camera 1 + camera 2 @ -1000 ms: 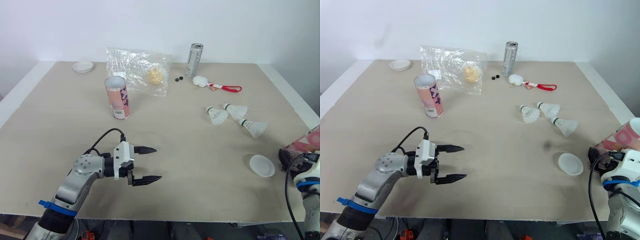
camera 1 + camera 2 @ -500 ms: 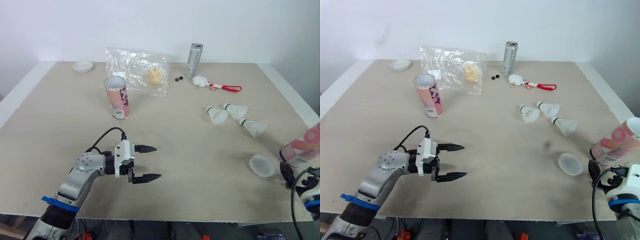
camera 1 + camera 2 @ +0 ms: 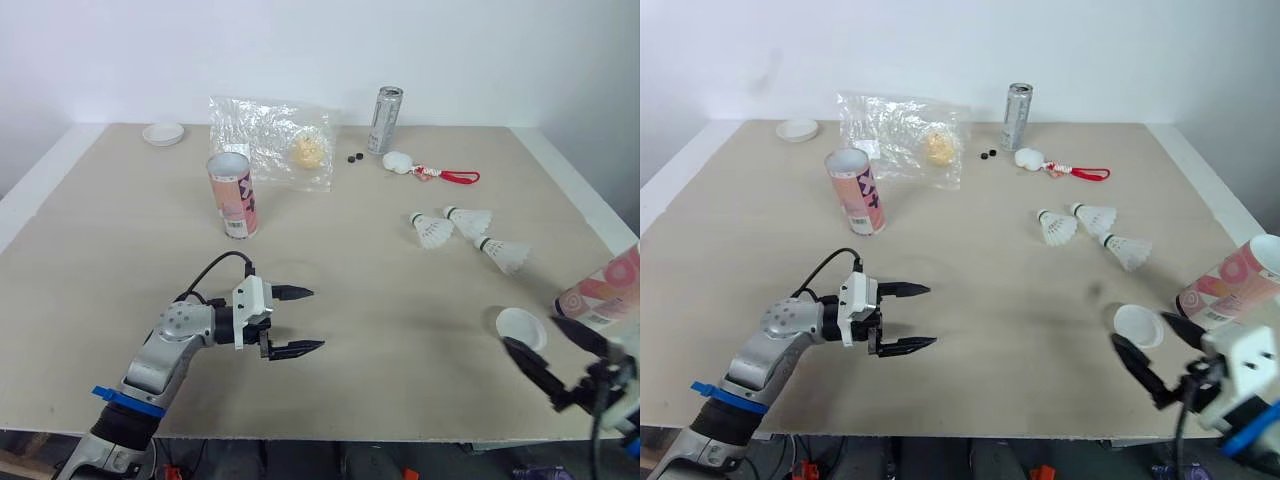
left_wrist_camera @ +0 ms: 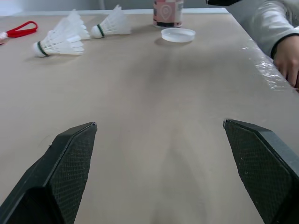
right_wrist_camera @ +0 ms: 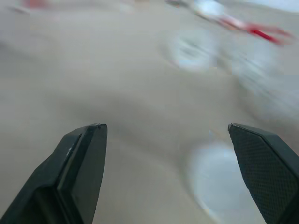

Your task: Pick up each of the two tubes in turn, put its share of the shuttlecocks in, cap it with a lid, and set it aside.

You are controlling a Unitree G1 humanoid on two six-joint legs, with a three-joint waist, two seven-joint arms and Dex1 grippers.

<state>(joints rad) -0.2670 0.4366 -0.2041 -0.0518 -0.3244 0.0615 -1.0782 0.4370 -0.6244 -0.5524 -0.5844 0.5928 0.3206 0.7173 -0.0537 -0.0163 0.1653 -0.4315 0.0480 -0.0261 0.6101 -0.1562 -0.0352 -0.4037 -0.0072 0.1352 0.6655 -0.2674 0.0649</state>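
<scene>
The left pincer (image 3: 317, 318) is hovering low over the bare table (image 3: 400, 290), its two black fingers spread wide apart and gripping nothing. One pink tube (image 3: 232, 195) is standing upright with its mouth open, well beyond this pincer and off to its left. Farther past that tube, a small white lid (image 3: 163, 133) is lying at the table's back corner.

The right pincer (image 3: 1138, 327) is likewise holding its fingers wide apart and empty. A second white lid (image 3: 1137, 322) is lying flat just at its fingertips, and the second pink tube (image 3: 1230, 285) is standing just beside its right finger. Three shuttlecocks (image 3: 470, 235) are lying together on their sides, ahead of this pincer and apart from it.

In the left wrist view, a person's hand (image 4: 287, 56) is resting at the table's edge.
</scene>
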